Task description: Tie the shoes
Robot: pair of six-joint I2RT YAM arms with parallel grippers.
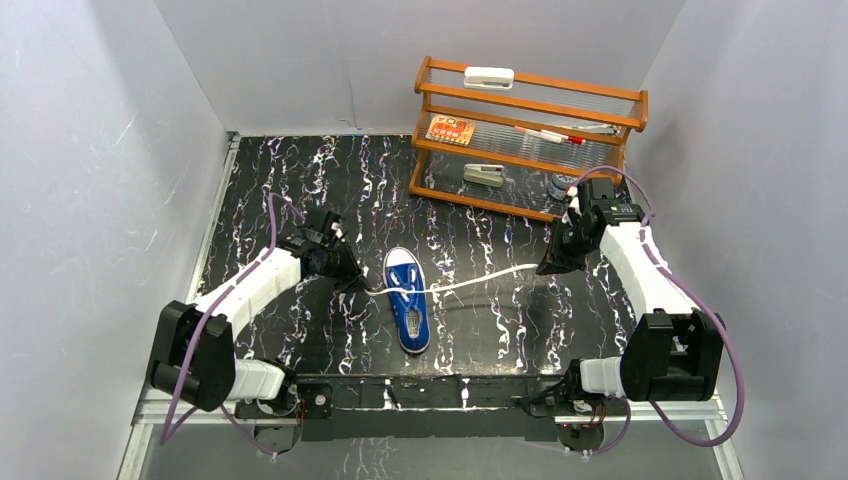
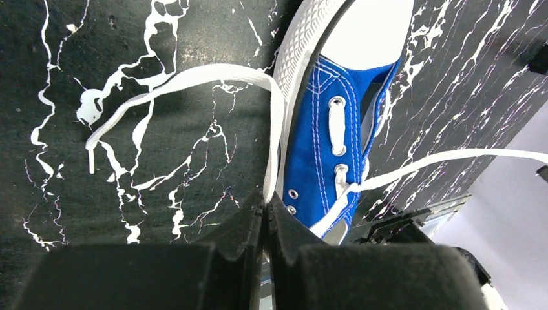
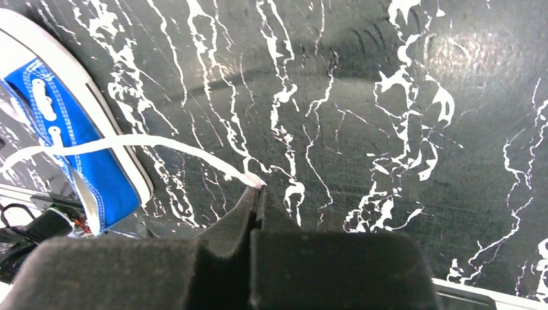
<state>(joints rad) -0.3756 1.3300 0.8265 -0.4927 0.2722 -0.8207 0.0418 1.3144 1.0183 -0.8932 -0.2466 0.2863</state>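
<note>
The blue sneaker point(image 1: 407, 300) with a white toe cap lies on the black marbled table, toe toward the back. My left gripper point(image 1: 352, 277) is just left of it and barely open at the left white lace point(image 2: 274, 129). That lace runs up along the sole point(image 2: 298, 58), and its free end point(image 2: 97, 139) lies on the table. My right gripper point(image 1: 547, 266) is well to the right of the shoe, shut on the tip of the right lace point(image 3: 148, 142), which stretches out from the eyelets point(image 1: 480, 279). The shoe also shows in the right wrist view point(image 3: 90, 161).
A wooden rack point(image 1: 528, 135) with clear shelves stands at the back right, just behind my right arm. It holds a white block point(image 1: 488, 76), a card, markers and other small items. Grey walls close in the left, back and right sides.
</note>
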